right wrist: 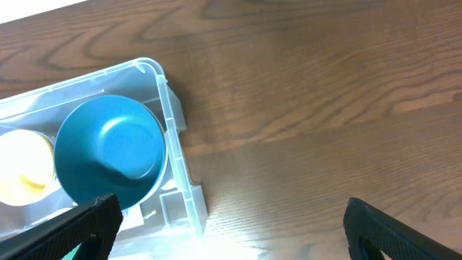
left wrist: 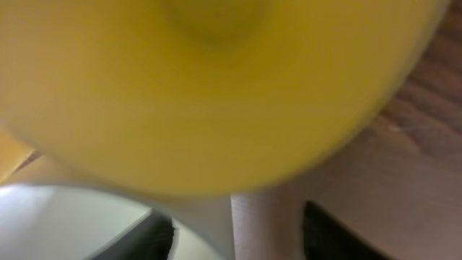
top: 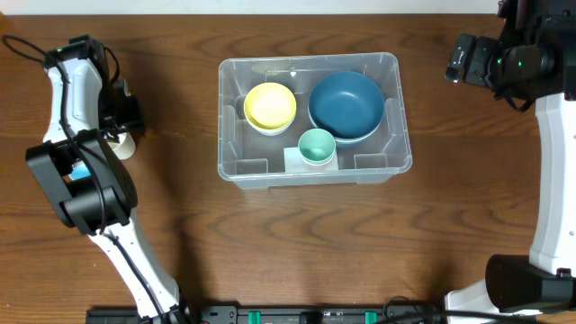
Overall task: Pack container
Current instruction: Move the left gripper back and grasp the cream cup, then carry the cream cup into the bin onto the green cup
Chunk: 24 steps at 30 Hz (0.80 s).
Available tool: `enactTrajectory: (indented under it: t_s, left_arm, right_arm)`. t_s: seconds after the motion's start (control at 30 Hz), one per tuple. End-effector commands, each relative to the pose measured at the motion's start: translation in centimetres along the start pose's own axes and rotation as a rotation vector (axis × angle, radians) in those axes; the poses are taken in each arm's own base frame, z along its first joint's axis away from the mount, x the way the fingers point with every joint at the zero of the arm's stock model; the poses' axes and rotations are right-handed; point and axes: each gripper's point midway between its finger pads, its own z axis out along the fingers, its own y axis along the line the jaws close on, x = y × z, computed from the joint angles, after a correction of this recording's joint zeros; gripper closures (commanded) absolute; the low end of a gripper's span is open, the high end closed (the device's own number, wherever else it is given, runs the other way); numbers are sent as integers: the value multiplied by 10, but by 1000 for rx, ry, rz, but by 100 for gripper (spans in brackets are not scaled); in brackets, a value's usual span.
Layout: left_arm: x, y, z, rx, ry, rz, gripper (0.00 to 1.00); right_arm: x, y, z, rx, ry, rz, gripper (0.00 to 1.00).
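Packing so far: the clear container [top: 223, 117] sits mid-worktop [top: 297, 243] with a yellow bowl [top: 270, 105], a big blue bowl [top: 346, 103] and a little green cup [top: 316, 145] already inside.
Left tool [top: 123, 126]: way over at the left side of the worktop, right by a pale round thing [top: 123, 144]. Its own camera is swamped by a blurry yellow blob [left wrist: 202, 94] with something whitish under it. Honestly can't tell if the jaws are apart or clamped on anything.
Right tool [right wrist: 231, 209]: jaws spread wide, nothing between them, up off the container's far right corner, near it but not touching.
Container vs tools: well apart from the left tool, with a bare strip of wood between them. For the right tool it's just off to one side, blue bowl end closest.
Risk 1: if the left tool does have something, I'd guess the grip is sketchy. The camera is basically blind that close, so a bad pinch could let the item slip on the way across.
Risk 2: the floor of the container is pretty crowded. Anything new probably has to nest into a bowl, and a sloppy drop could tip the cup or clip the rim.
Risk 3: both arms heading for the container together could bump each other.
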Motion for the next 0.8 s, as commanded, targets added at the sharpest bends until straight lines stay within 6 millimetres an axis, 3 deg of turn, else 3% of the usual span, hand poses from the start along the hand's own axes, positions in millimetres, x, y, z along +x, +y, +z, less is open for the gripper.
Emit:
enactTrajectory:
  t_s: [0.0,0.07,0.1,0.27,0.47,0.77]
  left_arm:
    - [2,4,10,-14,25,4,70]
    - [2,4,10,-14,25,-11,90]
    - [2,4,10,-14,28,-19,94]
    - [8,-1,8,0,51,-47,94]
    - [19,-35,-3,34,69,18,94]
    - [34,-100,-58,31,-45,184,94]
  right_arm:
    - [0,-2,-3,1,-6,20,1]
    - [0,-2,-3,1,-6,20,1]
    - [0,-2,-3,1,-6,19,1]
    - [0,-2,-3,1,-6,19,1]
    - [0,-2,-3,1,-6,19,1]
    - [0,-2,-3,1,-6,20,1]
